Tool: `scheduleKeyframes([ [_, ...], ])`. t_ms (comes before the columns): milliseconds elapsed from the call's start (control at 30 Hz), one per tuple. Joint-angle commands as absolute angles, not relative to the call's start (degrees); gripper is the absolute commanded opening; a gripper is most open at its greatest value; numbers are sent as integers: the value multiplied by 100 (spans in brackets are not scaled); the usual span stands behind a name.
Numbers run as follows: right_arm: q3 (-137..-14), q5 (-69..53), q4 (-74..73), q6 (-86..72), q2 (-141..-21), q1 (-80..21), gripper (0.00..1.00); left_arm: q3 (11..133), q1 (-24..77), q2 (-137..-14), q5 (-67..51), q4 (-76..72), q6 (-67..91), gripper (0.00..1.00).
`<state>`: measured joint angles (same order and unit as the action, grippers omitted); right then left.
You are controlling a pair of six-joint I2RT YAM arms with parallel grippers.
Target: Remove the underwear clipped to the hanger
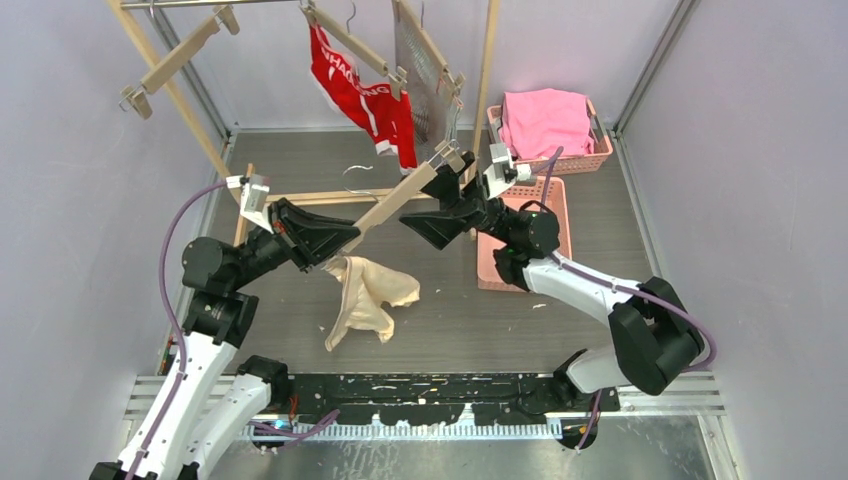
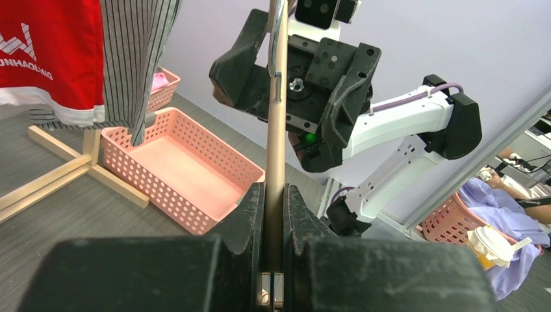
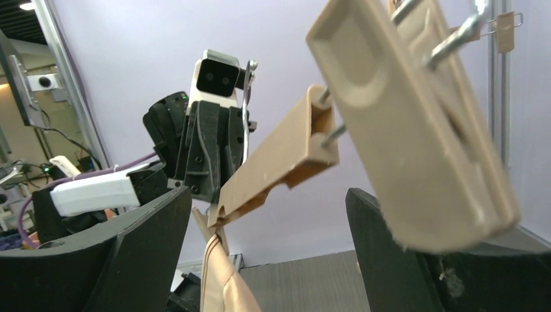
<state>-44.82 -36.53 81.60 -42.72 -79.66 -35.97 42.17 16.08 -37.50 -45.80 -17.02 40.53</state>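
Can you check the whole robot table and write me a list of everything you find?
Surface: grey table.
Job's things: cream underwear hangs from the low end of the hanger; red underwear and striped underwear clipped up on the rack.
Clutter: pink cloth in the far basket; near basket empty.
Grippers: left gripper shut on the hanger; right gripper open around its free clip.
Cables: purple cable looping by each arm.
Surroundings: plain walls.

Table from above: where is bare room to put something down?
Bare table lies between the cream underwear and the pink basket, and behind the rack's foot beam. Crowded middle: left tool and right tool meet at the hanger.
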Motion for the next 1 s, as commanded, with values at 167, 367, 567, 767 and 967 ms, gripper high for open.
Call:
scheduleKeyframes([
  [167, -5069, -3248, 8025, -3729, -8145, -3738, 90, 4092, 1682, -3659, -4382, -2446, 4240, 0],
  [367, -5403, -3181, 7990, -3845, -8366, -3795, 66, 3820, 1831, -3745, -4151, -3015, 4523, 0],
  [567, -5714, -3260, 7346, -3665, -8415, -3936, 3, 3680, 2034, -3794, -3858, -3234, 4473, 0],
  [767, -5410, -3078, 7006, -3228, -8017, -3959, 1, 3715, 2039, -3814, -3728, -3157, 4417, 9],
  [967, -5360, -3000, 6668, -3066, -7715, -3958, 1, 3839, 2040, -3508, -3580, -2118, 3710, 41],
])
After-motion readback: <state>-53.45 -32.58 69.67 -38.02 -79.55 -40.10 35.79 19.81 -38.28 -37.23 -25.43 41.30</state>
